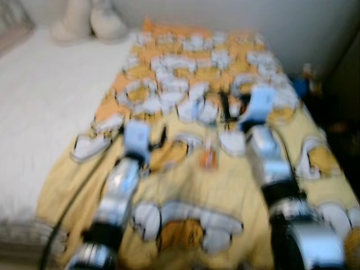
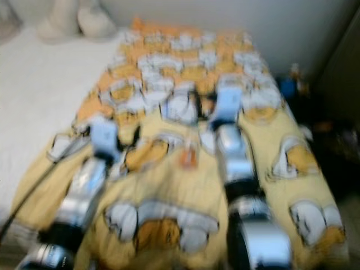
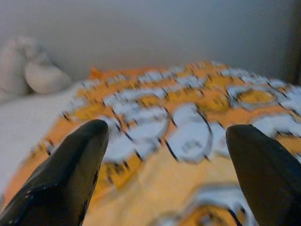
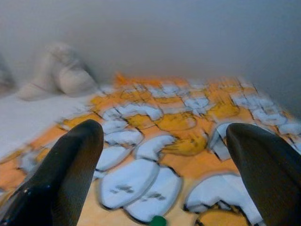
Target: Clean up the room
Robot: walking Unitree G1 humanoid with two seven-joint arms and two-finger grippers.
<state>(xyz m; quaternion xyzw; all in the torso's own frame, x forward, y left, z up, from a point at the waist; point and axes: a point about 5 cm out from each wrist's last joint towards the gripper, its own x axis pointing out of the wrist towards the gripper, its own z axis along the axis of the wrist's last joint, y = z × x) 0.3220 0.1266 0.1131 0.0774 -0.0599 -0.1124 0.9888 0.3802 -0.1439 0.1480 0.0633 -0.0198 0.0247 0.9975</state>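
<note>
Head views give you a blurred look down at a bed [image 1: 39, 112] with white sheets, and a yellow and orange blanket [image 1: 197, 185] printed with white cartoon shapes lies spread across the half of it in front of you. Your two silver arms reach forward over that blanket. You have the left gripper [image 3: 164, 141] well above the blanket's near part, its two black fingers [image 3: 70, 174] spread wide with nothing between them but the printed cloth below. You have the right gripper [image 4: 164, 141] further up the blanket, on the side toward the wall [image 4: 164, 33], and its fingers [image 4: 66, 174] are spread just as wide and hold nothing.

Between the two arms you can see a small orange object [image 1: 208, 157] lying on the blanket (too blurred to say what it is). In the right wrist view a small green thing [image 4: 158, 220] shows on the cloth under the gripper, also too small to name.

At the head of the bed you see pale pillows [image 1: 90, 22] against the wall. Beside the bed on your right the floor is dark, with something blue [image 1: 299, 85] near the blanket's edge.
</note>
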